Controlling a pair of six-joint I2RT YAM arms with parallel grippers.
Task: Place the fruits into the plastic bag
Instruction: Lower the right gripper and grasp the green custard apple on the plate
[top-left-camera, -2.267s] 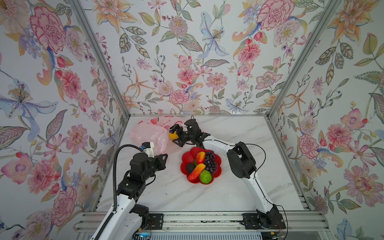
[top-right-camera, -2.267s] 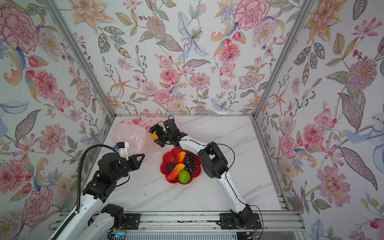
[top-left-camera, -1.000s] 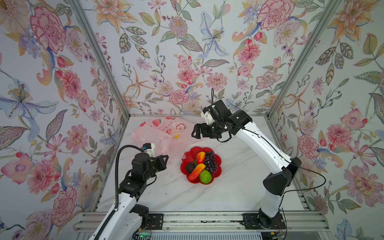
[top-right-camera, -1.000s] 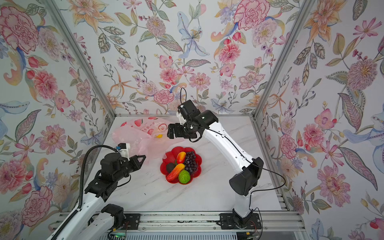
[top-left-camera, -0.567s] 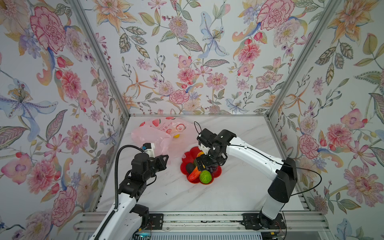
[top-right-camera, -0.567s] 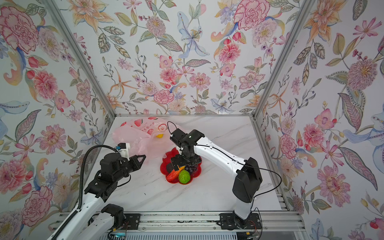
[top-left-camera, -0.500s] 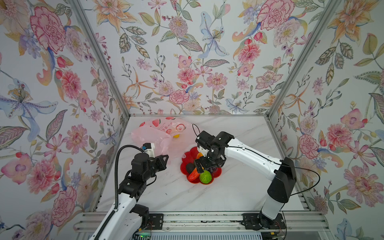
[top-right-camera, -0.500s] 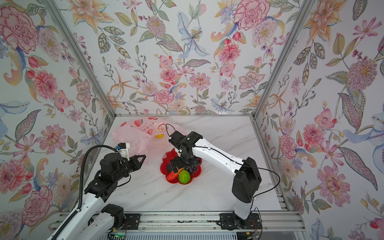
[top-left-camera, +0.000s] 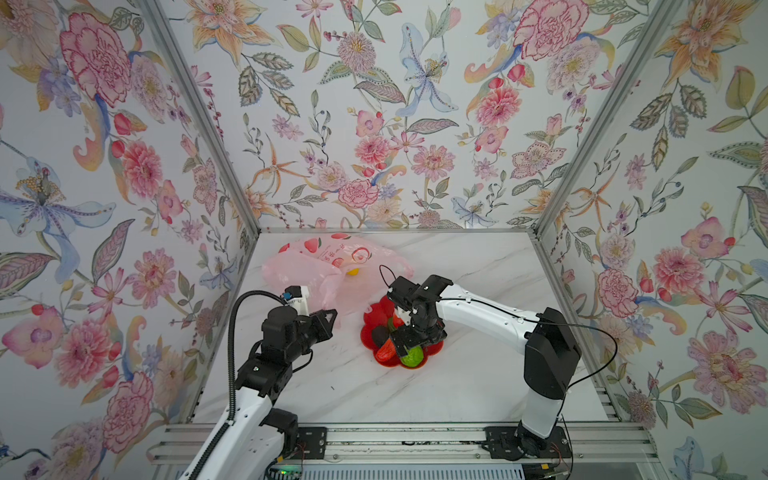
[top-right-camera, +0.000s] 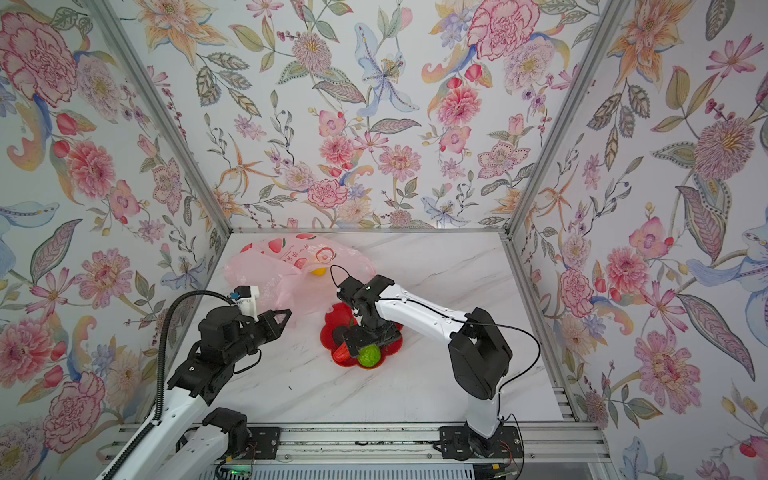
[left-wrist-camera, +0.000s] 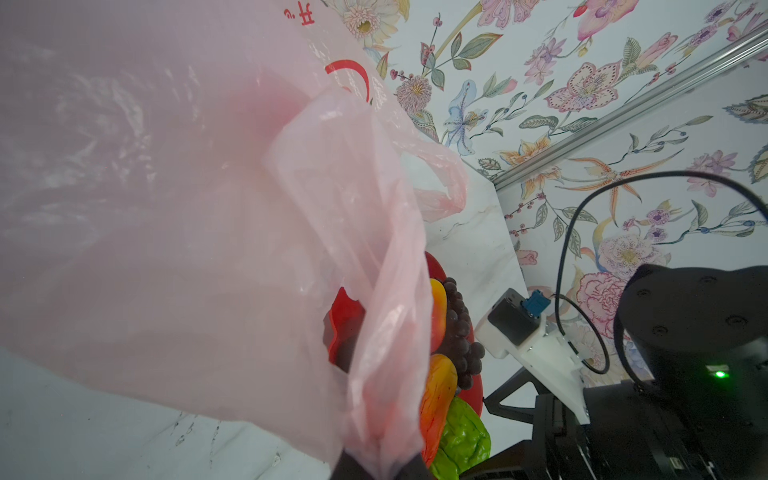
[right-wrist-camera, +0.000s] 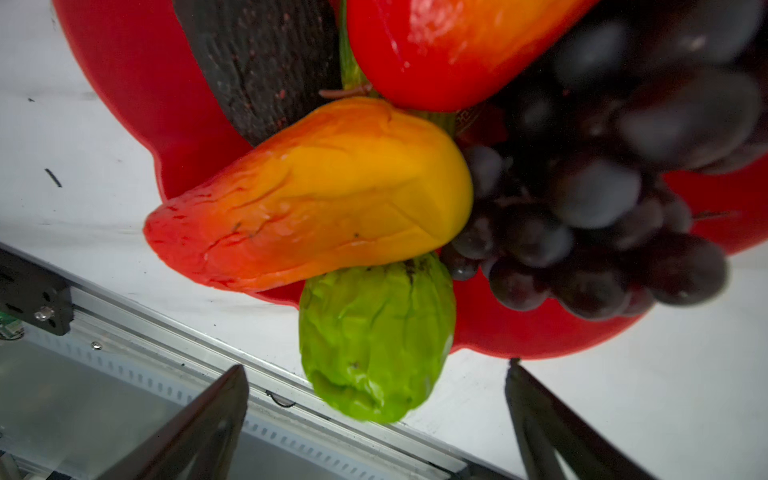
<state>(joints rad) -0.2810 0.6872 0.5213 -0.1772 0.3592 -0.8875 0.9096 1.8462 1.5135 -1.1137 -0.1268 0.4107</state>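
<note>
My right claw (right-wrist-camera: 375, 365) hangs wide open over the green bumpy fruit (right-wrist-camera: 374, 332) on the red plate (right-wrist-camera: 124, 75), middle of the frame. My left claw (top-left-camera: 329, 317) pinches the plastic bag (top-left-camera: 316, 266), up and left. A yellow fruit (top-left-camera: 353, 272) seems inside it. Next I should go lower, squeeze, then carry it over.

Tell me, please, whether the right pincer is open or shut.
Open: the right pincer shows two dark fingers wide apart in the right wrist view, neither touching the green fruit.
</note>
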